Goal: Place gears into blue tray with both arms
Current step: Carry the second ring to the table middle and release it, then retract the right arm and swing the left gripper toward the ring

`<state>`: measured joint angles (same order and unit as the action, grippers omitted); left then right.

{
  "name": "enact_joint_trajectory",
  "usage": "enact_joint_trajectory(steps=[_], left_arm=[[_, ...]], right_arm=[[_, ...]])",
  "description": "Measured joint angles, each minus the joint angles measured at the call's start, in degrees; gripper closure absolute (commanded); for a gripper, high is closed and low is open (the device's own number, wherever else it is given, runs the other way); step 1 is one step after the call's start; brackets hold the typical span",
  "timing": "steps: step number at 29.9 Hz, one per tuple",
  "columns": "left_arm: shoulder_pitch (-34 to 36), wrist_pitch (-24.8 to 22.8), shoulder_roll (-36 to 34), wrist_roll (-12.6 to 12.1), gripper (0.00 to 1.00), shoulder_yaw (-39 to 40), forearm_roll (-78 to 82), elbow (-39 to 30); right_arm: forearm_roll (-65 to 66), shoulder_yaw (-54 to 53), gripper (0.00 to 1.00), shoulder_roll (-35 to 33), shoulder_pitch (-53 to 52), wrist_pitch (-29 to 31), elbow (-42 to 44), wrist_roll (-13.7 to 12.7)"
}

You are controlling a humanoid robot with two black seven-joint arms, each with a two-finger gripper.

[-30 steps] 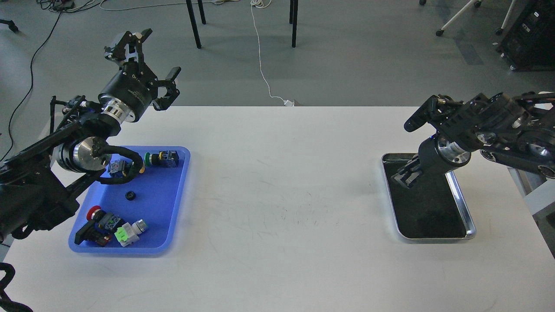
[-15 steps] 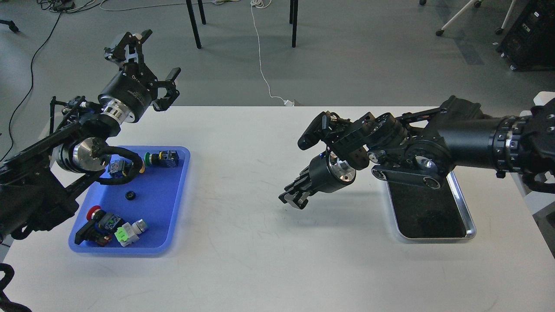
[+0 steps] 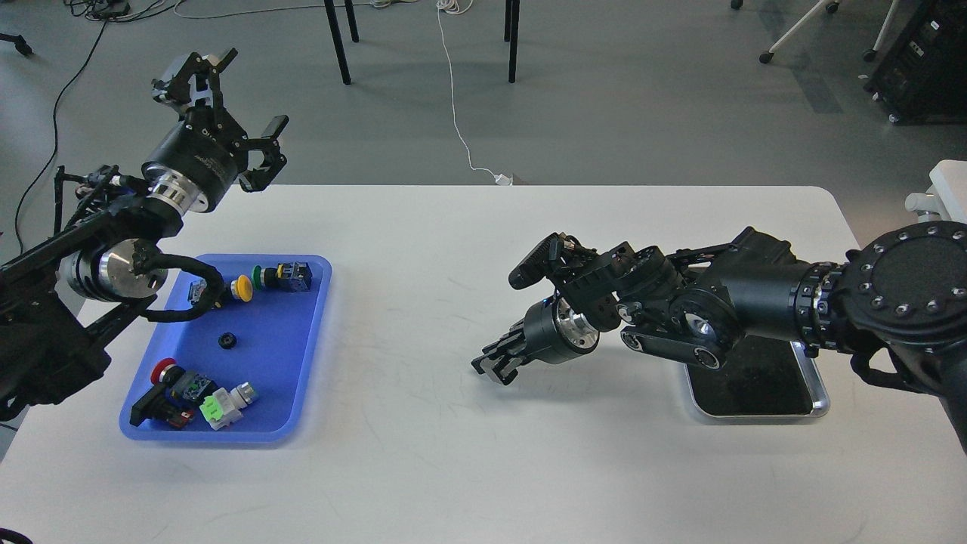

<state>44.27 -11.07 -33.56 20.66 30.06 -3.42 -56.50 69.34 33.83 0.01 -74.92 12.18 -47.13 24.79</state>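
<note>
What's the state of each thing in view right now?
left gripper: open, raised beyond the table's far edge, empty.
right gripper: over mid-table, fingers too dark to tell apart.
gear: lying flat in the blue tray.
blue tray: holds the gear and several push-button switches.
steel tray: partly hidden by the right arm; visible part looks empty.

- Blue tray (image 3: 313,341): one.
- Steel tray (image 3: 817,385): one.
- Gear (image 3: 226,341): one visible, in the blue tray.
- Push-button switches (image 3: 285,276): roughly five; clustered, count uncertain.
- Arms (image 3: 725,302): two.
</note>
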Motion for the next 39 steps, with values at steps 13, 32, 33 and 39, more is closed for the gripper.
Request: enact_joint_trajectory(steps=[13, 32, 33, 39], left_arm=[[-1.0, -0.1, -3.2, 0.4, 0.02, 1.0, -0.2, -0.7], [1.7, -5.4, -10.1, -0.2, 0.02, -1.0, 38.3, -10.8], [1.7, -5.3, -9.2, -0.1, 0.02, -1.0, 42.1, -11.8], [0.6, -5.1, -4.5, 0.2, 0.02, -1.5, 66.8, -18.4]], right_arm=[[-0.7, -6.8, 0.09, 0.0, -0.1, -1.1, 0.2, -0.1], [-33.9, -52.2, 0.04, -36.7, 21.8, -0.1, -14.0, -0.5], [-35.5, -53.8, 0.04, -37.3, 23.7, -0.1, -13.9, -0.5], [-48.9, -57.7, 0.04, -41.7, 28.2, 1.3, -13.6, -0.3]])
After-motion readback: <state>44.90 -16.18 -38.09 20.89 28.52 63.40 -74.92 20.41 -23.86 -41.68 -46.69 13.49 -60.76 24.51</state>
